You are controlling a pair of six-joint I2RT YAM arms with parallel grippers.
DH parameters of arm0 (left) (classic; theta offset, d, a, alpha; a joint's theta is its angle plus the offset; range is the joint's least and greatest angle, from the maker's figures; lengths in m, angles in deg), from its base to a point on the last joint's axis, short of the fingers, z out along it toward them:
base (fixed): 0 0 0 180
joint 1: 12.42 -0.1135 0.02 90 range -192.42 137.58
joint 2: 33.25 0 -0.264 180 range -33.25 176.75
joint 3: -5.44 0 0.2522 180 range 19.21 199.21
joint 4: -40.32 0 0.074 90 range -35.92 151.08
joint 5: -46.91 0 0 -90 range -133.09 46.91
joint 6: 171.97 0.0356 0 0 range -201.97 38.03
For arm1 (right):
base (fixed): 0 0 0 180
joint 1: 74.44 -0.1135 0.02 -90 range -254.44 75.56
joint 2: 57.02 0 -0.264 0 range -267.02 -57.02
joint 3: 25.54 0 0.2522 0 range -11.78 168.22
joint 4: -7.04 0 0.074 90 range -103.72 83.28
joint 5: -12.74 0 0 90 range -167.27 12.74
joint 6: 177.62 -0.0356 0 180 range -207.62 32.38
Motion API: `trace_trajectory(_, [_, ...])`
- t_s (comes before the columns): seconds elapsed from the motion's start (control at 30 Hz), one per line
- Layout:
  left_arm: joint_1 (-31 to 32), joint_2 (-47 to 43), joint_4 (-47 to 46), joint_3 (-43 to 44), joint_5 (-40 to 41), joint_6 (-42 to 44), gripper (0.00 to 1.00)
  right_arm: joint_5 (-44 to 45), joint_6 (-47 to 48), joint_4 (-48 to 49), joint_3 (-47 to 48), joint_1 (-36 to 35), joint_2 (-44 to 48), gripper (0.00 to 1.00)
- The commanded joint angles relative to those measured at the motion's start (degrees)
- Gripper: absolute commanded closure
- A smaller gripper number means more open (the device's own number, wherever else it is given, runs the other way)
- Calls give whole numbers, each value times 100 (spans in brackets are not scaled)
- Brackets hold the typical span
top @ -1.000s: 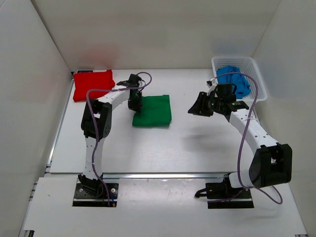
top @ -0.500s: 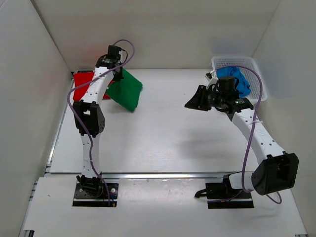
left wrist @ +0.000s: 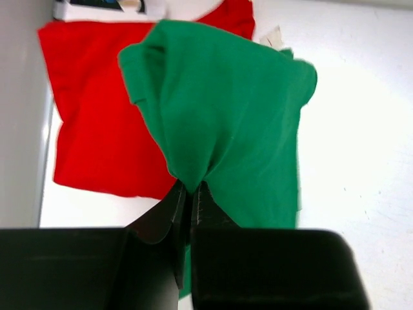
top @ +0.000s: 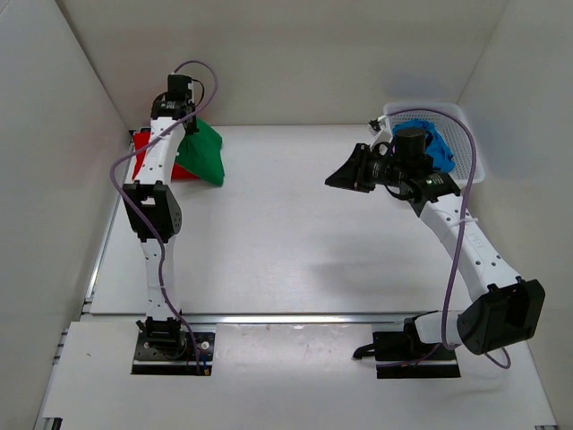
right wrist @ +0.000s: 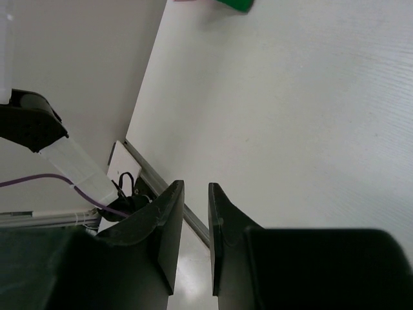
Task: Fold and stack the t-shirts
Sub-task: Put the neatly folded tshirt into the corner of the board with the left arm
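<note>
My left gripper is shut on a folded green t-shirt and holds it in the air at the back left. The shirt hangs over a folded red t-shirt that lies flat on the table. In the left wrist view the fingertips pinch a bunch of the green t-shirt, with the red t-shirt beneath it. My right gripper is raised over the right of the table. Its jaws stand a narrow gap apart and hold nothing. A blue t-shirt lies crumpled in the basket.
A white plastic basket stands at the back right corner. White walls close in the table on the left, back and right. A metal rail runs along the near edge. A corner of the green t-shirt shows in the right wrist view.
My left gripper has lifted the green t-shirt off the middle of the table and carried it back and left, over the red t-shirt. My right arm has risen and shifted slightly left.
</note>
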Motion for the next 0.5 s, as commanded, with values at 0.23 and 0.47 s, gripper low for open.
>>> trace_trajectory(0.23, [-316, -611, -764, 347, 158, 72, 100, -170, -236, 360, -97, -275, -232, 81])
trace_trajectory(0.47, [-772, -471, -774, 355, 123, -50, 100, -162, -280, 377, -141, -389, -258, 82])
